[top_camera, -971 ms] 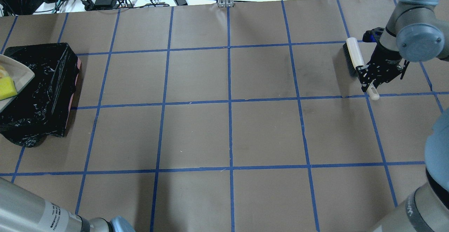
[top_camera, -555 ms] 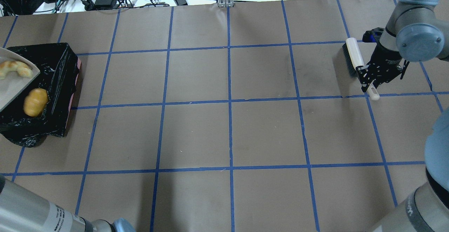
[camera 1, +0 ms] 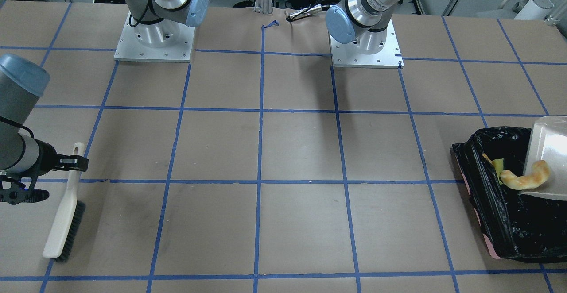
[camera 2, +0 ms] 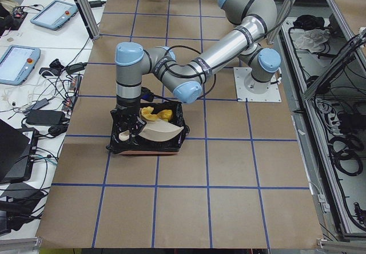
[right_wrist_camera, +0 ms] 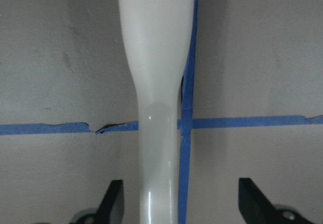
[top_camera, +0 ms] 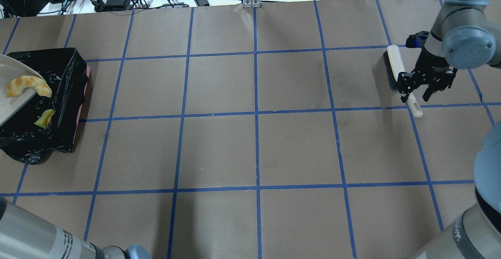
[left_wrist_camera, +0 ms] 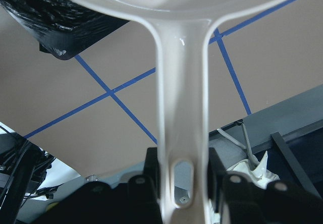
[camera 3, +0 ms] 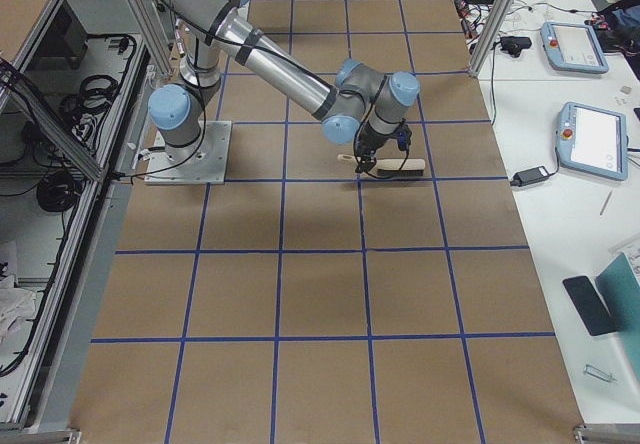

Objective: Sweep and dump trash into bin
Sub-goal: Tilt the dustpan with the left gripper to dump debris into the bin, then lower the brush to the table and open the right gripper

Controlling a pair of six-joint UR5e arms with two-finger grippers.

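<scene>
over the bin at the table's left end, the left gripper clamps the dustpan by its handle, fingers pressed against both sides, with the pan tilted. the croissant lies at the pan's lower lip, one end hanging past it above the black bag. the sponge sits inside the bin, just below that lip (only a yellow-green corner shows). well apart, at the right end, the brush lies on the table. the right gripper stands over its handle, fingers spread wide, the handle between them and touching neither.
</scene>
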